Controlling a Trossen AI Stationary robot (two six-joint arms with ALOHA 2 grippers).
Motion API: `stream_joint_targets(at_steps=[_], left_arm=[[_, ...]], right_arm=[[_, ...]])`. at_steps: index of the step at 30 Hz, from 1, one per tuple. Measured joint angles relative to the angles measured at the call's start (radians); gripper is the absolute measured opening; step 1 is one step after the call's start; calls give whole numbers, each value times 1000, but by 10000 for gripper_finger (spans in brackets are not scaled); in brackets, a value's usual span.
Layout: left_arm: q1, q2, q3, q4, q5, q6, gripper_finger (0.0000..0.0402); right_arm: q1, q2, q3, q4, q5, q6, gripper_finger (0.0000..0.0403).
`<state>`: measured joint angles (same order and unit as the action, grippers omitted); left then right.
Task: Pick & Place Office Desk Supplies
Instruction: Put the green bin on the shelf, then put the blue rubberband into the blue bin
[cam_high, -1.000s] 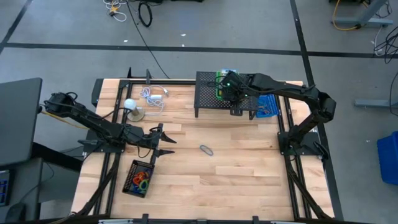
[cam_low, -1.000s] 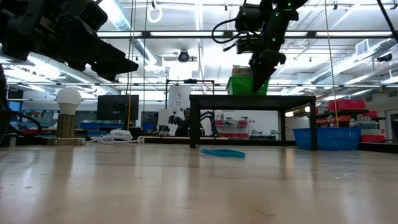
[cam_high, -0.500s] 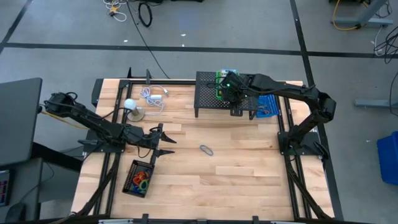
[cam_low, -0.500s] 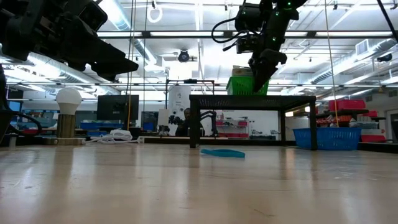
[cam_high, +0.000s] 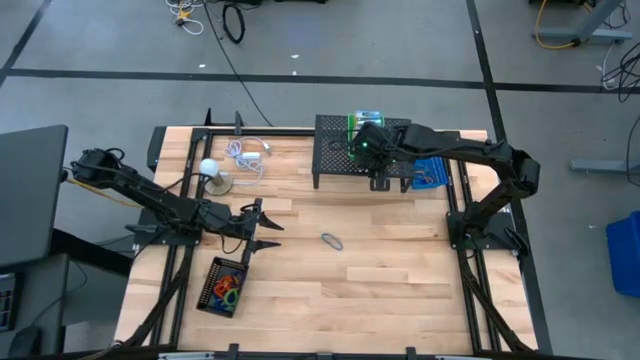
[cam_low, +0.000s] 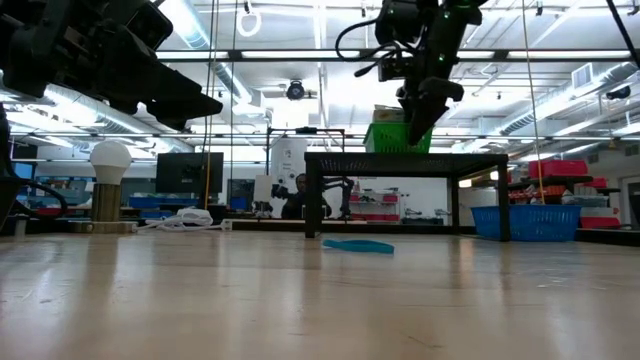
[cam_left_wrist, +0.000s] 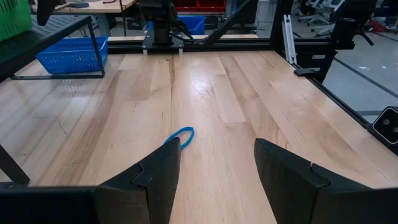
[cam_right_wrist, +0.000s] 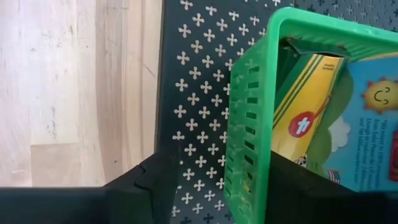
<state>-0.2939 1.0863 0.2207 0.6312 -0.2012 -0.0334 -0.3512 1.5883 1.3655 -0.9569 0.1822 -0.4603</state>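
Note:
A green basket (cam_right_wrist: 249, 118) stands on the black perforated shelf (cam_right_wrist: 193, 81) at the table's far side. Inside it, a yellow crayon box with green marks (cam_right_wrist: 308, 106) leans on its edge. My right gripper (cam_right_wrist: 227, 171) hangs open over the basket's rim, pointing steeply down, its fingers either side of the basket's wall; whether they touch it I cannot tell. It also shows over the basket (cam_high: 366, 120) from above (cam_high: 368, 148). A blue loop (cam_high: 332, 241) lies flat mid-table. My left gripper (cam_left_wrist: 217, 155) waits open at the table's left, pointing at the loop (cam_left_wrist: 180, 137).
A black tray (cam_high: 225, 287) holding coloured loops sits near the front left. A white bulb (cam_high: 208, 168) and a white coiled cable (cam_high: 246, 153) lie at the far left. A blue basket (cam_high: 430, 170) stands right of the shelf. Bare wood surrounds the loop.
My right gripper has edged slightly toward the table's near left over the shelf, and more of the green basket's far part now shows beyond it. The loop has stayed in place.

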Motion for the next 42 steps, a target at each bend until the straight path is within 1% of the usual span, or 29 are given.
stream_joint_targets(at_steps=[6, 9, 16, 21, 25, 30, 35, 39, 42], left_arm=[[0, 0, 0, 0, 3, 0, 213], [0, 0, 0, 0, 20, 0, 213], [0, 0, 0, 1, 19, 0, 213], [0, 0, 0, 1, 19, 1, 213], [0, 0, 0, 3, 19, 7, 213], [0, 0, -1, 11, 19, 12, 213], [0, 0, -1, 18, 19, 15, 213], [0, 0, -1, 20, 19, 18, 213], [0, 0, -1, 22, 18, 27, 213]], right_arm=[[2, 0, 19, -1, 8, 10, 190], [2, 0, 52, -7, 9, 10, 190], [8, 0, 141, -70, 14, 21, 190], [48, -18, 207, -157, 49, 55, 190], [102, -48, 227, -215, 49, 96, 190], [180, -88, 226, -330, 49, 201, 190], [247, -130, 186, -435, 50, 326, 190], [267, -184, 116, -459, 50, 399, 190], [262, -240, 27, -444, 49, 427, 190]])
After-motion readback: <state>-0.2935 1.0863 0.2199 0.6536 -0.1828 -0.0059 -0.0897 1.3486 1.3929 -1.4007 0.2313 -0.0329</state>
